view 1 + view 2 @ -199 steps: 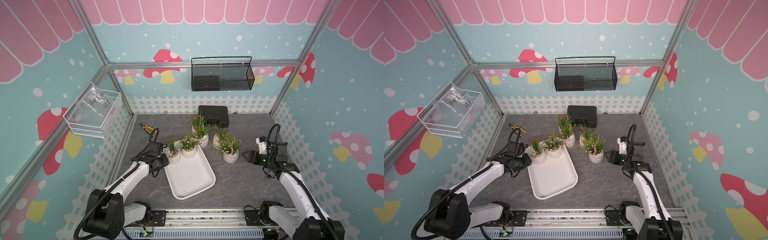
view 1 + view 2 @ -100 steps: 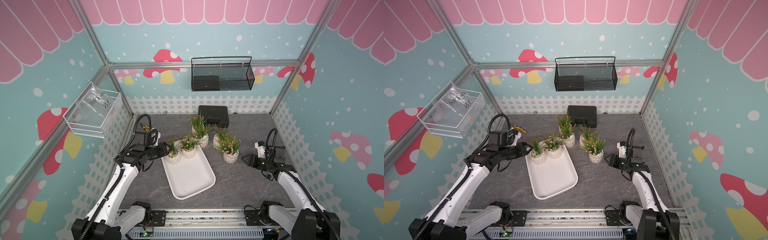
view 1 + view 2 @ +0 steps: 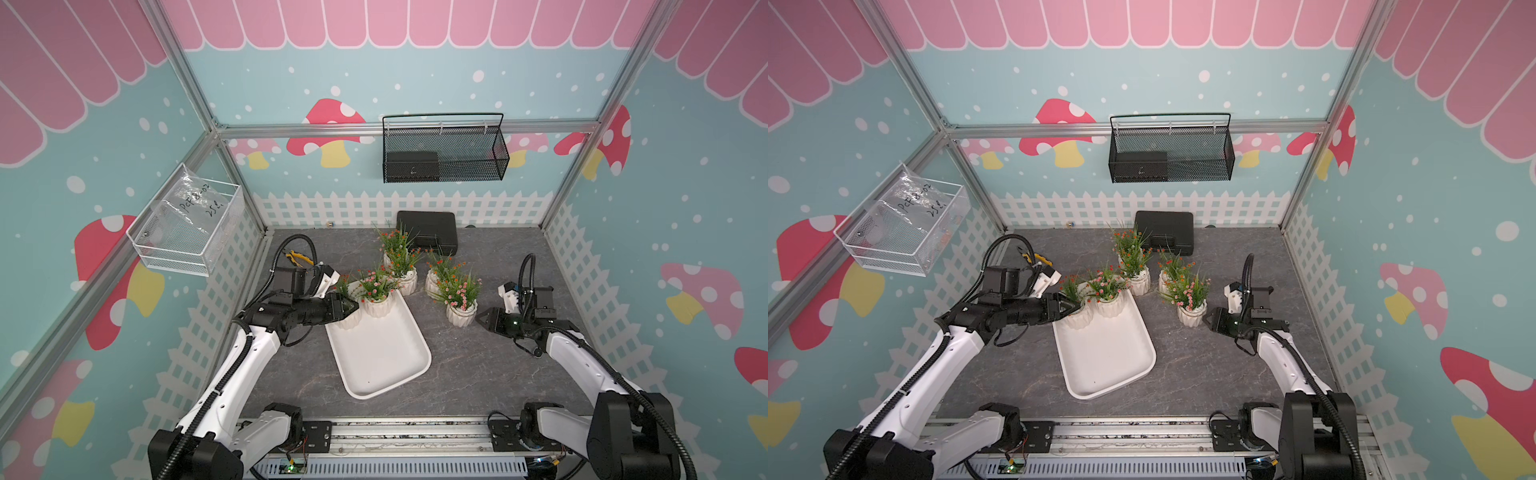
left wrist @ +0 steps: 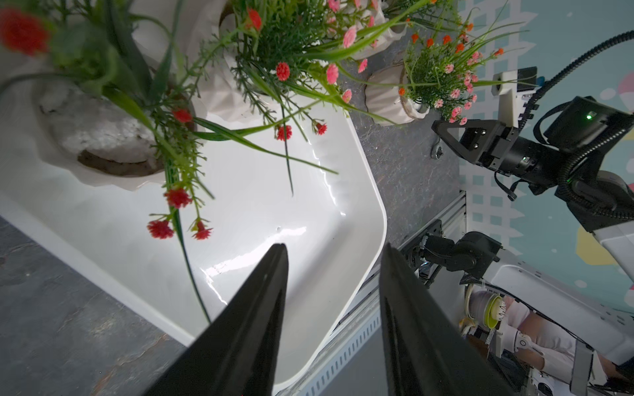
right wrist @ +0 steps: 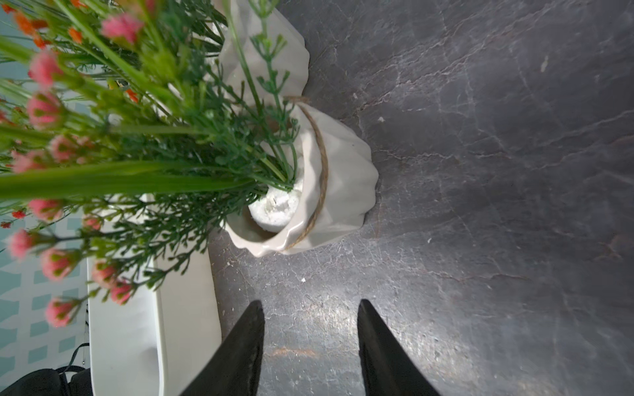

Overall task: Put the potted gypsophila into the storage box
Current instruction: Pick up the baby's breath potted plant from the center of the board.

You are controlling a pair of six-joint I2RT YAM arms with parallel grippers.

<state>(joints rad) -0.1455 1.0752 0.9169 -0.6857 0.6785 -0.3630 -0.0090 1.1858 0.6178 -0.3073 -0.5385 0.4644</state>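
Observation:
The storage box is a shallow white tray lying mid-table. Two potted gypsophila stand in its far end: one partly under my left gripper, the other beside it. My left gripper is open and empty, its tips over the tray. Several more pots stand on the table behind and to the right. The nearest has a twine band. My right gripper is open just right of it, not touching.
A black hard case lies at the back behind the pots. Yellow-handled pliers lie at the far left. A black wire basket hangs on the back wall and a clear bin on the left wall. White fencing rims the table.
My left arm rose and swung its gripper right, over the left pot in the tray. My right gripper slid left toward the twine-banded pot and its jaws narrowed.

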